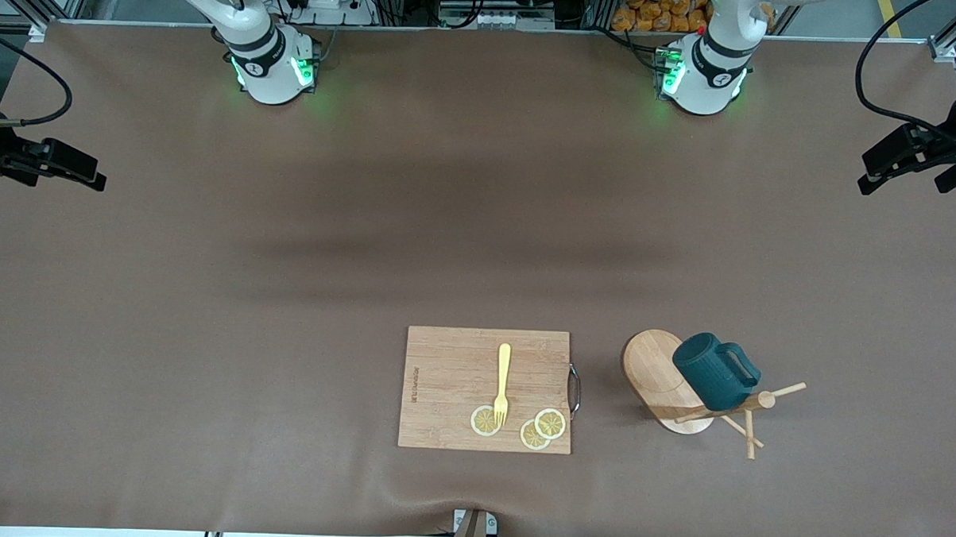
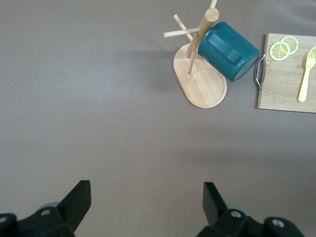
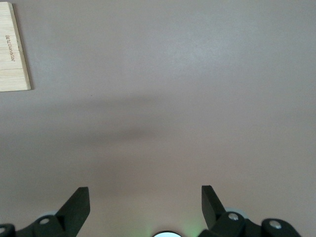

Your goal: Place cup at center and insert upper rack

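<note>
While both pincers, left pincer (image 2: 143, 205) and right pincer (image 3: 143, 205), hang released, you should lift the cup (image 1: 714, 370), lower right of frame, squarely off the upper rack (image 1: 669, 382).

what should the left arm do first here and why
Probably bring the open left gripper over to the cup, which hangs on the upper rack at the left arm's end of the table. Both grippers are empty, and the right gripper waits.
</note>
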